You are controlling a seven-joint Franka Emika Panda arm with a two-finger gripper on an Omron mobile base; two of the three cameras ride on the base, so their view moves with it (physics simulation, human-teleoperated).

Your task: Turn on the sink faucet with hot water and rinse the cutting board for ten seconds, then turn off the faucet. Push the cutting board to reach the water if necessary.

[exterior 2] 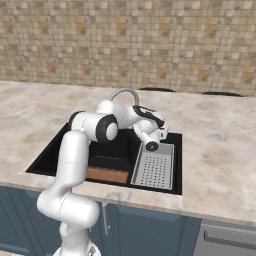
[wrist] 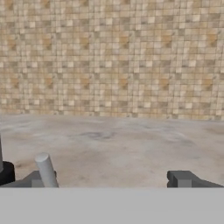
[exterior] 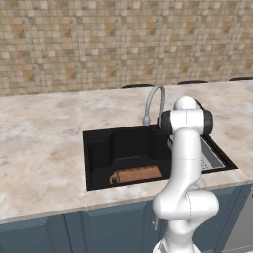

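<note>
The grey gooseneck sink faucet point(exterior: 155, 101) arches over the back of the black sink point(exterior: 101, 153). On the basin floor, near its front wall, lies the brown cutting board point(exterior: 136, 174), also seen from the right point(exterior 2: 107, 174). My gripper point(exterior 2: 163, 132) hovers behind the basin's back rim, just right of the faucet point(exterior 2: 125, 93), pointing at the tiled wall. In the hand view the gripper point(wrist: 105, 179) is open, its fingertips point(wrist: 183, 178) far apart. A short grey faucet lever point(wrist: 46, 170) stands just inside the left fingertip, with the dark faucet base point(wrist: 5, 173) at the left edge. No water is in view.
A grey perforated tray point(exterior 2: 155, 171) fills the right part of the basin. Marble counter point(exterior: 39, 148) surrounds the sink, with the tiled wall point(wrist: 112, 57) close behind. My white arm crosses over the basin's right side.
</note>
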